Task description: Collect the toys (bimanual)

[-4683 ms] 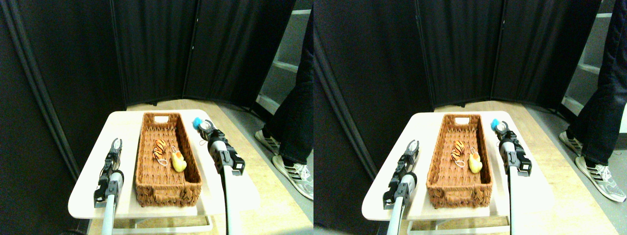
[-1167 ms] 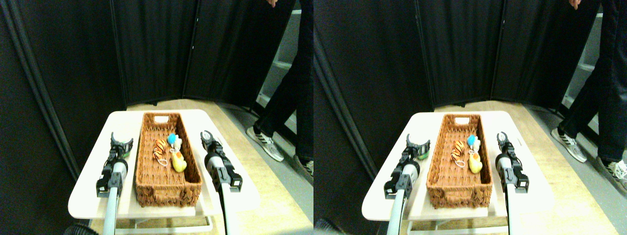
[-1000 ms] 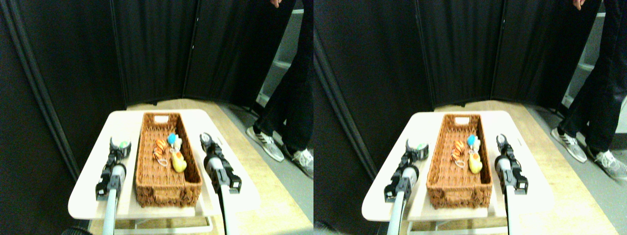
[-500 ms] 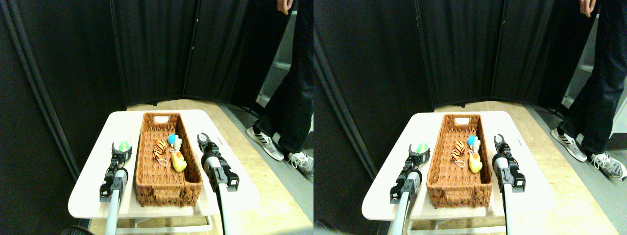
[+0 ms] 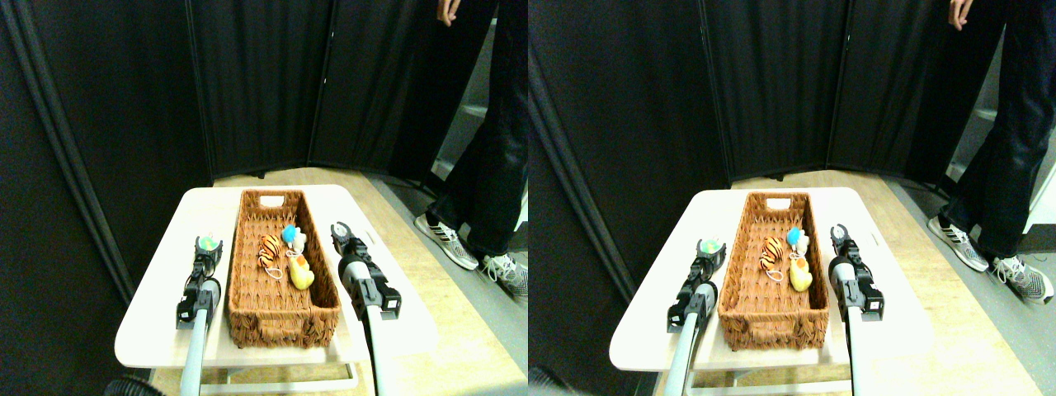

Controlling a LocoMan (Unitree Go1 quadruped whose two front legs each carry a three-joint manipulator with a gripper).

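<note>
Left gripper (image 5: 206, 247) is closed around a small green toy (image 5: 208, 243) over the white table (image 5: 157, 318), just left of the wicker basket (image 5: 280, 318). Right gripper (image 5: 341, 236) sits to the right of the basket with jaws spread, nothing in them. Inside the basket: tiger toy (image 5: 269, 247), yellow duck (image 5: 300, 273), blue toy (image 5: 290, 234), clustered near the middle. The basket's left wall stands between the green toy and the others. A person's legs (image 5: 487, 181) and sneakers (image 5: 450, 239) stand on the floor to the right, near the black screen (image 5: 264, 82).
</note>
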